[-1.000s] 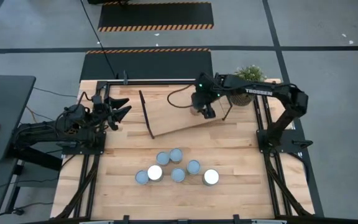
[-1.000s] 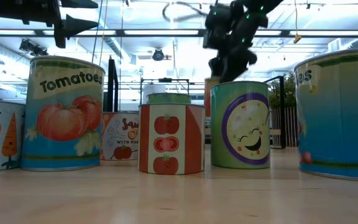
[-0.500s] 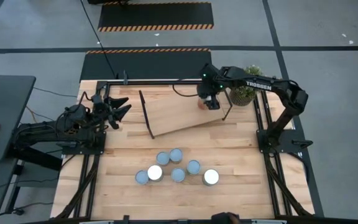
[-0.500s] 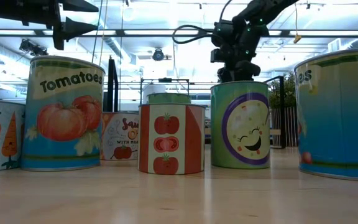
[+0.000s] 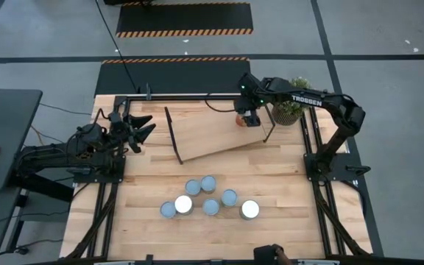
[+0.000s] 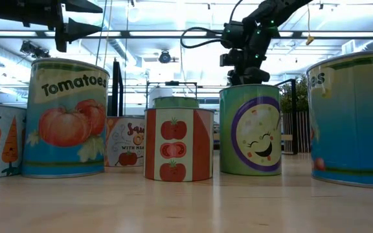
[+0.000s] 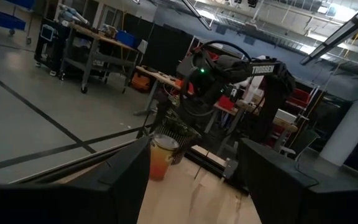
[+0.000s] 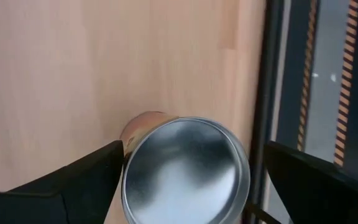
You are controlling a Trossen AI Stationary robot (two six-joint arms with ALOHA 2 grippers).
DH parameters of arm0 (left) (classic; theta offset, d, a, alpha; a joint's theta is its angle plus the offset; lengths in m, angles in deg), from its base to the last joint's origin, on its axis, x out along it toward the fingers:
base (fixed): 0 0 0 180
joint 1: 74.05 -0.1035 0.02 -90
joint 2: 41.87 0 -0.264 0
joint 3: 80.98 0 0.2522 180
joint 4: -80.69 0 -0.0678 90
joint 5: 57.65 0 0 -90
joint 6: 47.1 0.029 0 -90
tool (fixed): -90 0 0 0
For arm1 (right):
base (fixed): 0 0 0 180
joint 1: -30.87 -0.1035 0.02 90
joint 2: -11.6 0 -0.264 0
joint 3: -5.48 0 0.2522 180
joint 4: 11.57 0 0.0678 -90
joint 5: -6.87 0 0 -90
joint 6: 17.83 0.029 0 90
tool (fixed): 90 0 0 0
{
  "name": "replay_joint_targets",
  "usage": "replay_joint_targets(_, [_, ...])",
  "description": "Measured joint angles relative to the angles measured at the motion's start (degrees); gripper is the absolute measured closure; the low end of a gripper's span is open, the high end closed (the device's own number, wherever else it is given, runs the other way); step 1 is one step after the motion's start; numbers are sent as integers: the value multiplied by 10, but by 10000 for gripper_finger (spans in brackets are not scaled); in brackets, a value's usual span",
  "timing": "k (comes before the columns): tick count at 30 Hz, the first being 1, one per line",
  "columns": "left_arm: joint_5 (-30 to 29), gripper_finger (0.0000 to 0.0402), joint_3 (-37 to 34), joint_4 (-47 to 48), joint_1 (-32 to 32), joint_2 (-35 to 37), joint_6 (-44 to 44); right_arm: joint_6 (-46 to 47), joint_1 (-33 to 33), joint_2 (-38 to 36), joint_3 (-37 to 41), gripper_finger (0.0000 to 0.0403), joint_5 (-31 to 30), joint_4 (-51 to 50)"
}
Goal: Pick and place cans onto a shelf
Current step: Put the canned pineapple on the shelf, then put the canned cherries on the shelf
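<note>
An orange-sided can (image 5: 238,122) with a shiny top (image 8: 185,171) stands upright at the far right end of the light-wood shelf (image 5: 208,132). It also shows in the left wrist view (image 7: 160,157). My right gripper (image 5: 247,118) is right above it, pointing down and open, with one finger (image 8: 61,183) on each side of the can. A gap shows between the can and the other finger (image 8: 316,177). My left gripper (image 5: 137,126) waits open at the table's left, clear of everything. Several more cans (image 5: 208,199) stand on their bases near the table's front. My right gripper has one finger (image 8: 114,152) close against the can's side just below its rim (image 8: 128,144). I cannot tell whether that finger touches the can. The other finger stands clear of it.
A potted plant (image 5: 289,110) stands just right of the shelf's black frame end (image 5: 269,131). The other frame end (image 5: 174,136) is at the shelf's left. The printed cans fill the low view (image 6: 173,142), with my right arm (image 6: 245,45) behind them.
My right gripper has gone a little toward the table's far right over the shelf's end, with the can below it. It has turned a little but is still tilted. In the last half second it has moved a little.
</note>
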Motion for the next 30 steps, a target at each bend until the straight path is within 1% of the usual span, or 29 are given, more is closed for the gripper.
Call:
replay_joint_targets(3, [0,154,0,0,0,0,0,-4,9,0,0,12,-19,10])
replay_joint_targets(7, [0,154,0,0,0,0,-1,0,16,0,0,12,-21,16])
replay_joint_targets(12, [0,154,0,0,0,0,-12,42,-12,-1,-41,12,-22,-30])
replay_joint_targets(15, [0,154,0,-1,0,0,-15,82,-41,-1,-86,12,-22,-71])
replay_joint_targets(20, [0,154,0,6,0,0,-15,174,-103,-2,-137,11,-16,-100])
replay_joint_targets(23, [0,154,0,16,0,0,-16,229,-159,-2,-140,11,9,-102])
replay_joint_targets(26, [0,154,0,21,0,0,-15,303,-217,-1,-138,12,44,-95])
replay_joint_targets(30, [0,154,0,22,0,0,-15,413,-281,0,-125,12,50,-91])
